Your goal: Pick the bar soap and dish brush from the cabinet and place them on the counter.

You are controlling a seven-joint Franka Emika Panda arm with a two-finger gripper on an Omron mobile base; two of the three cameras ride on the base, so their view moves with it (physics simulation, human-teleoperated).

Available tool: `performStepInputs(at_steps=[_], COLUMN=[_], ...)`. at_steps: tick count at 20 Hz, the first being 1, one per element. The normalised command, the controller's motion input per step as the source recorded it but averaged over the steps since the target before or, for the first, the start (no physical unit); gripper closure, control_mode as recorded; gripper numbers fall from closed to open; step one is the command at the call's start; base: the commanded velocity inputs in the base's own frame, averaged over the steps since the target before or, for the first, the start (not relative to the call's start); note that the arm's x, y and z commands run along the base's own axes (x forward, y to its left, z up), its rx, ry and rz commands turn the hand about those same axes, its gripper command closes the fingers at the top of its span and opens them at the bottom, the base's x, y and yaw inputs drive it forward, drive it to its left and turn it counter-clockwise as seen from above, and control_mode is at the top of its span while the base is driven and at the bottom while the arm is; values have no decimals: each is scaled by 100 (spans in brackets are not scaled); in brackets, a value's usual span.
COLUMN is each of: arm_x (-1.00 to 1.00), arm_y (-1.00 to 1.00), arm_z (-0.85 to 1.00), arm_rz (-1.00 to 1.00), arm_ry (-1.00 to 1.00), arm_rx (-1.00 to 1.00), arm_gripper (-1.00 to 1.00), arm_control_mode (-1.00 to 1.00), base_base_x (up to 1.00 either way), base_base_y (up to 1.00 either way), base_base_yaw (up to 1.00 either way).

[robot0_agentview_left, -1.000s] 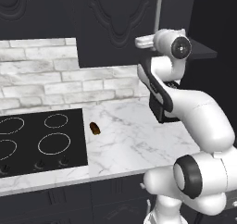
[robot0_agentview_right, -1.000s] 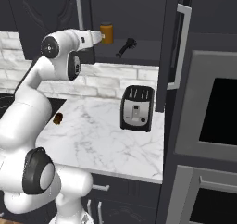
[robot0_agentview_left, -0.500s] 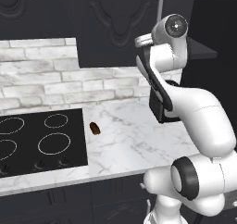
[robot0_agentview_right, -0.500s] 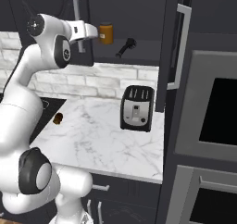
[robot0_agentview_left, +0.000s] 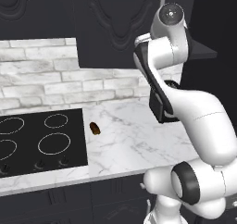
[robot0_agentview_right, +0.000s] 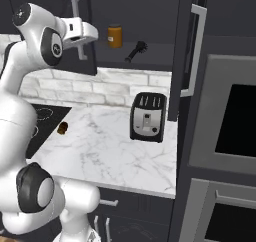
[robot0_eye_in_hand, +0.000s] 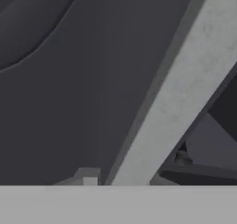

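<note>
At the open cabinet [robot0_agentview_right: 150,16], the jaws were clenched on its silver door handle [robot0_agentview_right: 76,26]; the dish brush [robot0_agentview_right: 136,50] lay on the inner shelf beside an amber jar [robot0_agentview_right: 115,36].

Dim, even rendered light with soft shadows; the hand view is blurred.
</note>
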Motion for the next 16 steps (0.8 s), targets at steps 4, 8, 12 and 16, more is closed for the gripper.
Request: performStepInputs(at_steps=[4, 8, 12, 16], arm_x=[-50, -54, -63, -63], arm_y=[0, 2, 12, 16], arm_z=[-31, -27, -23, -20], arm_rz=[-1, 0, 0, -1], arm_ry=[0, 0, -2, -1], arm_rx=[-2, 0, 0, 0], arm_gripper=[100, 100, 100, 100], arm_control_mode=[-100, -100, -100, -100], base_base_x=[0, 0, 0, 0], base_base_y=[0, 0, 0, 0], base_base_yaw=[0, 0, 0, 0])
